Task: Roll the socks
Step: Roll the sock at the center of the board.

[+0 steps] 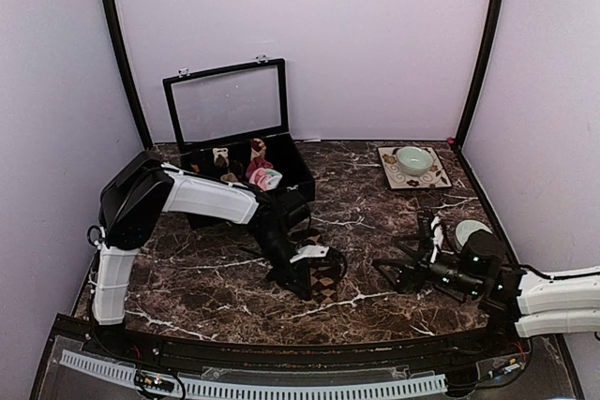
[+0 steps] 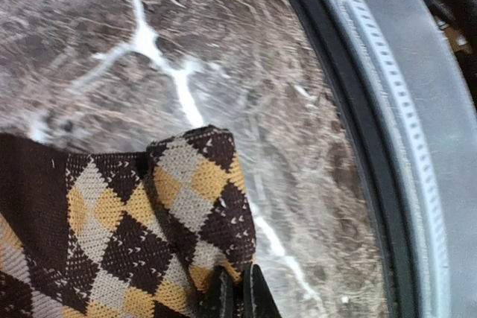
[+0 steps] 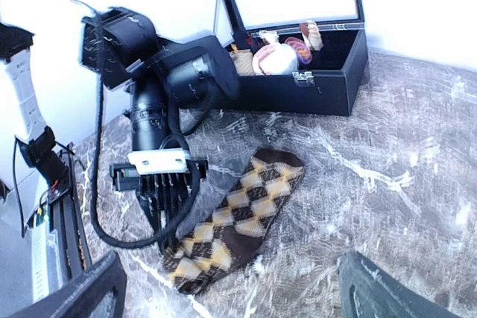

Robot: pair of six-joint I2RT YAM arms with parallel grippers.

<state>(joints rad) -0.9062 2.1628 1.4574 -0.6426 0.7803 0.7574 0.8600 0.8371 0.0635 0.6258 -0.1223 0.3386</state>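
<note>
The dark brown sock with tan diamond checks (image 3: pixel 240 214) lies flat on the marble table, also seen in the top view (image 1: pixel 327 274). My left gripper (image 2: pixel 238 297) points down at its near end, jaws shut on the sock's folded edge (image 2: pixel 216 184); in the right wrist view that gripper (image 3: pixel 159 184) stands over the sock's left end. My right gripper (image 1: pixel 397 265) hovers to the sock's right, open and holding nothing, with its fingers (image 3: pixel 82 292) framing the bottom of its wrist view. A pink sock with a mint patch (image 1: pixel 265 178) sits in the black case.
The black case (image 1: pixel 298 168) stands open at the back, lid (image 1: pixel 228 100) upright, with small sock bundles inside. A mint bowl (image 1: pixel 413 158) rests on a patterned tile (image 1: pixel 434 178) at the back right. A pale round object (image 1: pixel 470 229) lies beside the right arm.
</note>
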